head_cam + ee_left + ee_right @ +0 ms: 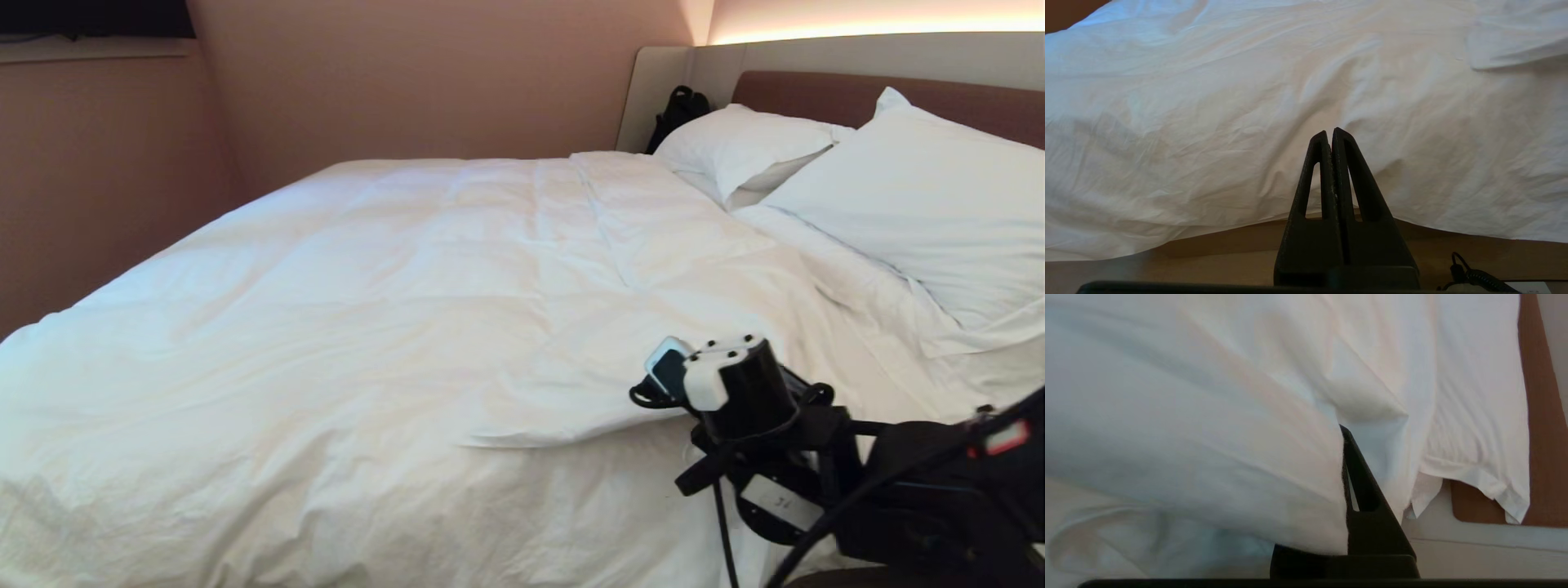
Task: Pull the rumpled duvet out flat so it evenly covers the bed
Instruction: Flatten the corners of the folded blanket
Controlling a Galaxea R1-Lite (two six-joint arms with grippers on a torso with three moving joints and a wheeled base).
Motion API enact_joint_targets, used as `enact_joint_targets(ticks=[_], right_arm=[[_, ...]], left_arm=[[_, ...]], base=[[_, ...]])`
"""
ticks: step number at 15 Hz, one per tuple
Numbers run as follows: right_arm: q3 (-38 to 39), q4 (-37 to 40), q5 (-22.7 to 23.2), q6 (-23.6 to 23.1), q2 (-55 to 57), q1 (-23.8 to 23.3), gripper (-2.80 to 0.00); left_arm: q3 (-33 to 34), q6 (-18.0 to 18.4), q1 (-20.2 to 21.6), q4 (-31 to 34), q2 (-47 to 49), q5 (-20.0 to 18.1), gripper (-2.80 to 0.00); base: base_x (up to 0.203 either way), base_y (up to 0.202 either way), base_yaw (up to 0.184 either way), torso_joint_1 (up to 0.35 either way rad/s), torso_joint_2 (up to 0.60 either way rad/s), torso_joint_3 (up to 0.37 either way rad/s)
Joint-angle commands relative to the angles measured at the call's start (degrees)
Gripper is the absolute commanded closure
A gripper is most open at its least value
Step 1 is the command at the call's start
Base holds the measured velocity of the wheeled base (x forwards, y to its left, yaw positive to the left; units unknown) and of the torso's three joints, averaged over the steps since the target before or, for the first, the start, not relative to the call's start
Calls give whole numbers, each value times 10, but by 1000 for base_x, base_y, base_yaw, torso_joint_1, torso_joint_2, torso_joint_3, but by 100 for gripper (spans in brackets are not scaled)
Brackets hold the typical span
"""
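Observation:
The puffy white duvet (408,269) lies over most of the bed (865,318), with soft creases. Its near corner is turned back on itself as a flap (555,392). My right gripper (649,400) sits at that flap's edge, by the bed's near side. In the right wrist view the right gripper (1341,430) is shut on a thick fold of the duvet (1208,416); the cloth hides one finger, and the other finger (1365,490) shows. My left gripper (1329,132) is shut and empty, parked low in front of the duvet's hanging side (1208,102).
Two white pillows (751,143) (922,204) lean on the brown headboard (816,94). A black bag (678,110) stands in the far corner by the headboard. A pink wall (122,163) runs close along the bed's far side. Brown floor (1167,265) shows below the duvet's hem.

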Motion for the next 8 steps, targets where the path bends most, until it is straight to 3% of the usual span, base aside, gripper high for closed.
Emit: enact_joint_targets(ticks=[1, 8], right_arm=[[39, -1, -4, -2, -104, -13, 0], [157, 15, -2, -5, -291, -106, 0]], left_arm=[[0, 0, 0, 0, 0, 0, 0], [0, 0, 0, 0, 0, 0, 0]], base=[[0, 0, 0, 0, 0, 0], [0, 0, 0, 0, 0, 0]])
